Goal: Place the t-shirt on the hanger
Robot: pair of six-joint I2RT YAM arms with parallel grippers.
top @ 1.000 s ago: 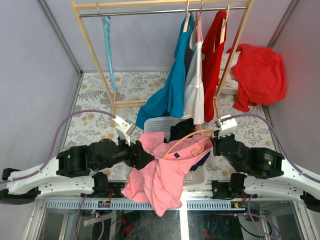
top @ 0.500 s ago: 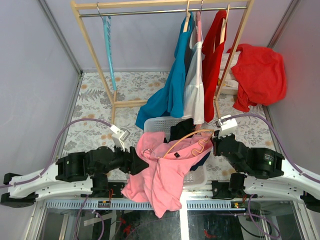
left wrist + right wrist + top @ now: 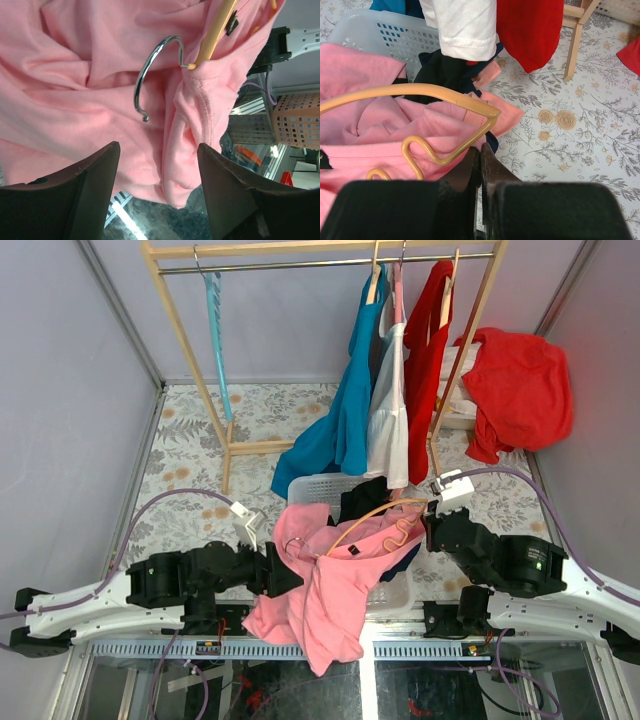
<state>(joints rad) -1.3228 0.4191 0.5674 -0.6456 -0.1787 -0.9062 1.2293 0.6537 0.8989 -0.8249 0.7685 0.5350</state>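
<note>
Floral desk point(image 3: 190, 440) behind; right pincer point(image 3: 480, 151) pinches hanger point(image 3: 420, 89), so we should pull shirt point(image 3: 75, 65) over it with spread left pincer point(image 3: 157, 150).

White-and-black arms point(image 3: 510, 560), lilac cables point(image 3: 190, 491), matte black fingers point(image 3: 75, 200).

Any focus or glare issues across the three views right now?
Top external: even light, sharp. Left wrist: left pincer soft and dark, glint on hanger hook, t-shirt sharp. Right wrist: right pincer a dark blur, floor crisp.
</note>
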